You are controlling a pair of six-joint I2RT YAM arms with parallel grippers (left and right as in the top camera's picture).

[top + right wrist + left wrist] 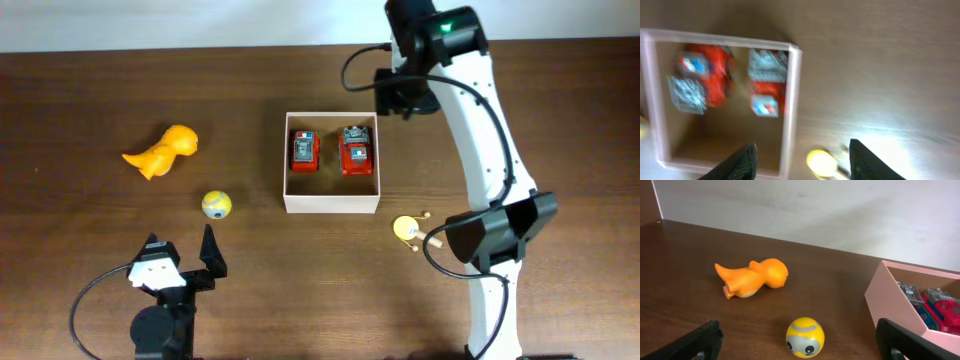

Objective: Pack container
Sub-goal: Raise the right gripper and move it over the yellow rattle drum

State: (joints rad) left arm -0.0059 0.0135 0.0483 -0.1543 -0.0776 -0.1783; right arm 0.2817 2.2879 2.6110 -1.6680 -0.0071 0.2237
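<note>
The right tool hangs with its fingers spread and nothing between them, above the far right corner of the container; its own view is blurred. The left tool is spread to its widest and is empty too, low over the near left of the desk, with the yellow ball just ahead of its fingers. The step in hand looks to be the fetch of the next loose toy. To do it well, the right tool should stay clear of the thin white wall as it swings. It can then come down on the small yellow toy, which lies just off the container's near right corner. That toy's thin prongs look a poor hold, so the round body is the part to pinch. The left tool should straddle the ball squarely, since a one-sided touch would likely send it rolling. The orange dinosaur, farther off to the left, can wait. The container sits flat at mid-desk between the arms, mouth up. It is square, so it has no real long axis, and its walls run parallel to the desk's edges. Inside, a red toy car and a second red car lie side by side in the far half, each lengthwise away from the robot. The near half is bare cardboard and seems the best place for the next toy.
</note>
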